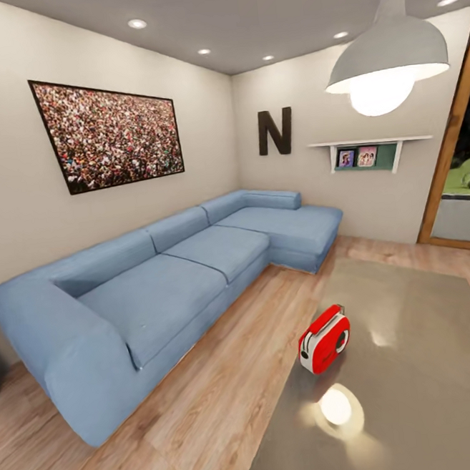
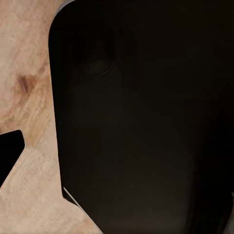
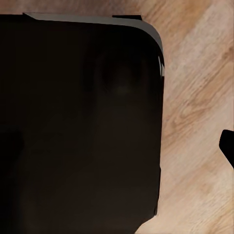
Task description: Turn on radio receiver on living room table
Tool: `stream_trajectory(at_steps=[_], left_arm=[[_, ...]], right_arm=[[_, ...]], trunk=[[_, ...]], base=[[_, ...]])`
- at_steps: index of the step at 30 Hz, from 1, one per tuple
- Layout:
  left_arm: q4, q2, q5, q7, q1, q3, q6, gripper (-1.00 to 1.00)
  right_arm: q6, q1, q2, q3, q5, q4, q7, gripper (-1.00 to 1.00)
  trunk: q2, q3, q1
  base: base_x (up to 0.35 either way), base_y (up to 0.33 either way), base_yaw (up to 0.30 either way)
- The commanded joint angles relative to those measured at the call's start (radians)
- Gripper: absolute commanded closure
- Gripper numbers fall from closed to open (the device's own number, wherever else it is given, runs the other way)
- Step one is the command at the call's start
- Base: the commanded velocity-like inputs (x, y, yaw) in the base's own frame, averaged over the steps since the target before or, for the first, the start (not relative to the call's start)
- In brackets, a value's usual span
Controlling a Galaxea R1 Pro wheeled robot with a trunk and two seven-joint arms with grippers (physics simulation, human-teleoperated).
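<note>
The table has a glossy grey-beige top and stands on the light wood floor. One thing rests on it — the radio receiver, upright near the left edge.

Beige walls, wood floor, blue sectional sofa, lit pendant lamp, crowd picture.

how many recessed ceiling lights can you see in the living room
5: one above the framed picture, three toward the far corner, one at the right. The pendant lamp may hide others.
</note>
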Motion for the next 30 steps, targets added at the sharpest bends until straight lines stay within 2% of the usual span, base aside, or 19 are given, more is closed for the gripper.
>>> stream_trajectory(at_steps=[1,12,16,30], left_arm=[[0.000,0.000,0.001,0.000,0.000,-0.001,0.001,-1.00],[0.000,0.000,-0.001,0.001,0.000,-0.001,0.001,-1.00],[0.000,0.000,0.000,0.003,0.000,0.002,-0.002,-1.00],[0.000,0.000,0.000,0.004,0.000,0.003,-0.007,-1.00]], right_arm=[[0.000,0.000,0.000,0.000,0.000,0.000,0.000,-1.00],[-0.001,0.000,-0.001,0.000,0.000,0.000,0.000,-1.00],[-0.001,0.000,-0.001,0.000,0.000,0.000,0.000,-1.00],[-0.002,0.000,0.000,0.001,0.000,0.000,0.000,-1.00]], trunk=[[0.000,0.000,0.000],[0.000,0.000,0.000],[0.000,0.000,0.000],[0.000,0.000,0.000]], base=[[0.303,0.149,0.000],[0.313,0.075,0.000],[0.116,0.006,-0.033],[0.009,0.000,-0.252]])
